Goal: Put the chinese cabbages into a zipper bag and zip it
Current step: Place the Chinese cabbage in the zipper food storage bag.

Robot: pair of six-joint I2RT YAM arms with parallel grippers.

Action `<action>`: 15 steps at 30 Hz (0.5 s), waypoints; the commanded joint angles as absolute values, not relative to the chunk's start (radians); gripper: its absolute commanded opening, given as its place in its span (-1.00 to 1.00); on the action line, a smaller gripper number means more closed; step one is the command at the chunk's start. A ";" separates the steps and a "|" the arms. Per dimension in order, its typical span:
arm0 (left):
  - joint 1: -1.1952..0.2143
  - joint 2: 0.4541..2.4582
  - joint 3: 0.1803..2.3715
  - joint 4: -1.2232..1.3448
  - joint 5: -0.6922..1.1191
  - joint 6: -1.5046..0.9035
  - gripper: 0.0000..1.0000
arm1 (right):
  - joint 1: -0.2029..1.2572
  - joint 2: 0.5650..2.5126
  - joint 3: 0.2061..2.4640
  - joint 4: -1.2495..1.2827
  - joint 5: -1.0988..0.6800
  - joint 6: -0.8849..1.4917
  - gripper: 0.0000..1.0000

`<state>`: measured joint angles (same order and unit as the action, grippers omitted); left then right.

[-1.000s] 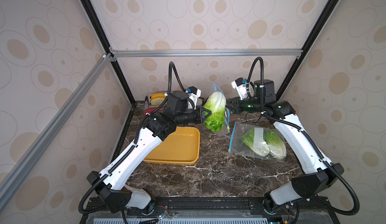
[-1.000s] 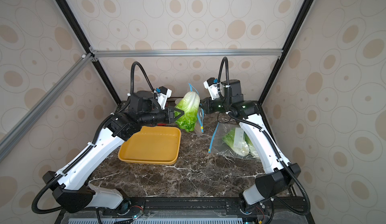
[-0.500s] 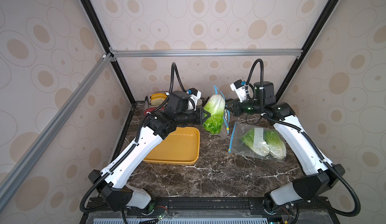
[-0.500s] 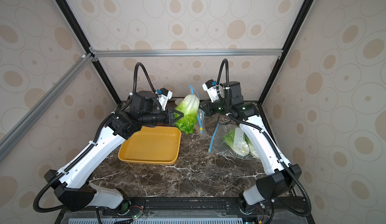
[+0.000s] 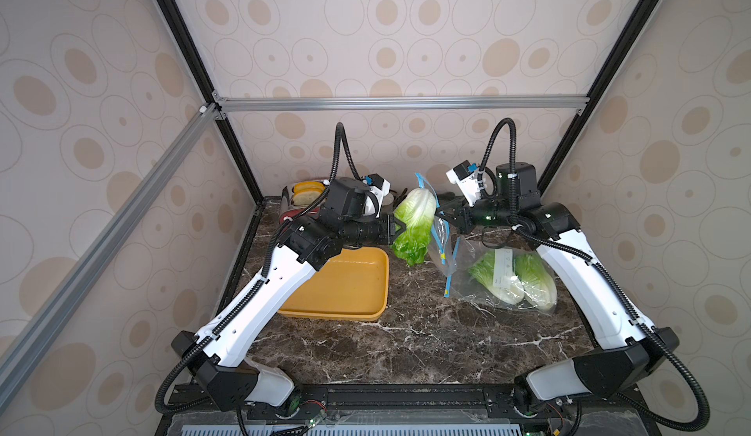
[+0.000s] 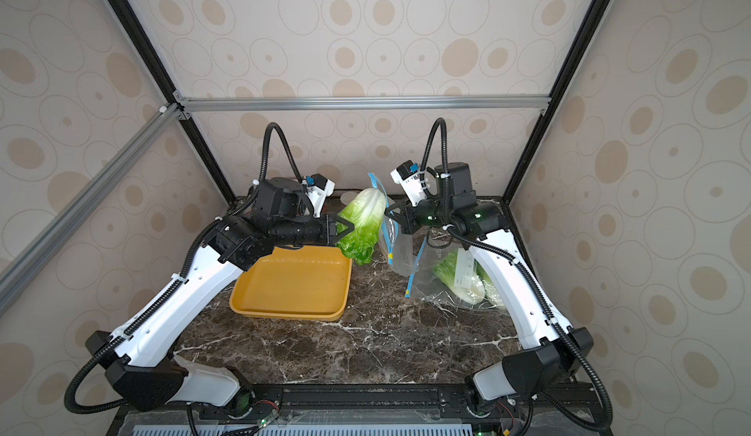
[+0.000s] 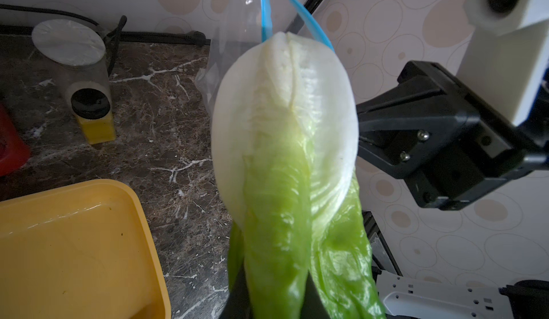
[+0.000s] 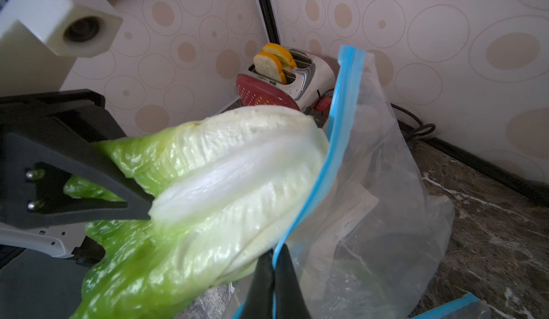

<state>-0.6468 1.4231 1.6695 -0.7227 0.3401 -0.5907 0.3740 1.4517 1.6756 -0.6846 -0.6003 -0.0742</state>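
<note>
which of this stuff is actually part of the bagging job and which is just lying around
Job: held cabbage in left gripper; zipper bag, rim pinched by right gripper; two bagged cabbages.
Lying about: yellow tray; toaster; jar.

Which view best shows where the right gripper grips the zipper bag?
Right wrist view: the right gripper pinches the blue rim of the zipper bag close up. Both top views show it small; the left wrist view hides the pinch behind the cabbage.
</note>
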 commanded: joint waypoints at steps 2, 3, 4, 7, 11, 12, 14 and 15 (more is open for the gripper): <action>-0.627 1.421 1.661 -0.763 0.331 -0.559 -0.73 | 0.401 1.433 1.746 -0.742 -0.690 -0.157 -1.00; -0.627 1.422 1.654 -0.754 0.334 -0.565 -0.73 | 0.403 1.441 1.753 -0.745 -0.710 -0.157 -1.00; -0.627 1.425 1.646 -0.734 0.357 -0.571 -0.73 | 0.410 1.448 1.759 -0.745 -0.729 -0.159 -1.00; -0.627 1.453 1.667 -0.757 0.390 -0.563 -0.75 | 0.440 1.471 1.792 -0.775 -0.714 -0.190 -1.00; -0.627 1.475 1.709 -0.799 0.396 -0.546 -0.74 | 0.477 1.527 1.857 -0.847 -0.678 -0.245 -1.00; -0.627 1.482 1.730 -0.803 0.422 -0.549 -0.75 | 0.494 1.555 1.891 -0.892 -0.657 -0.269 -1.00; -0.627 1.487 1.765 -0.805 0.456 -0.557 -0.75 | 0.506 1.590 1.924 -0.948 -0.668 -0.290 -1.00; -0.627 1.483 1.781 -0.804 0.463 -0.555 -0.75 | 0.507 1.598 1.922 -0.955 -0.680 -0.294 -1.00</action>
<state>-0.6338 1.4975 1.7004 -0.7937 0.4110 -0.5758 0.4908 1.5654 1.8961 -0.8555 -0.6590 -0.2192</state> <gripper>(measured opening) 0.155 0.041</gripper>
